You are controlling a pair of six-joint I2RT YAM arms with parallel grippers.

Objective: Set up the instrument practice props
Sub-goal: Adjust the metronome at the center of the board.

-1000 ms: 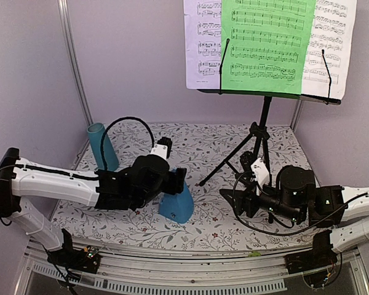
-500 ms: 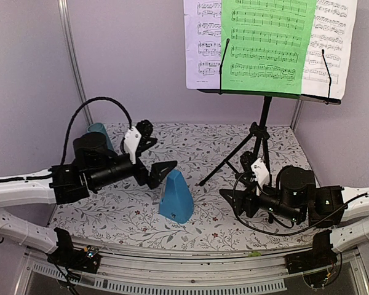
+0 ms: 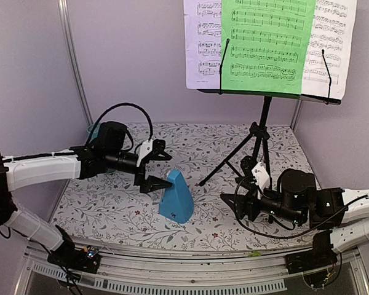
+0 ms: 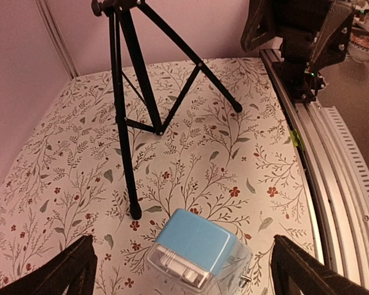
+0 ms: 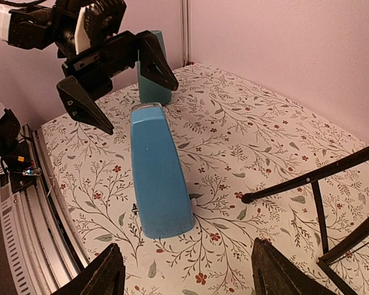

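Shows blue metronome [image 3: 176,200] upright beside music stand [image 3: 264,126], ready for practice; left gripper [image 3: 163,169] released wide nearby, right gripper [image 5: 194,270] open, seemingly empty.

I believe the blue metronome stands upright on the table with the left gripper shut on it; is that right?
Not quite: the left gripper is open, clear of the metronome, as the right wrist view shows. The metronome does stand upright on the table.

Plain sky-blue metronome [image 3: 176,200]. Black music stand [image 3: 262,132] carrying a bright green page [image 3: 267,43] between white pages [image 3: 335,37], all ruled with black notation. White worktop [image 3: 203,150] patterned with grey leafy sprigs and small red flowers. Teal cup [image 5: 152,92].
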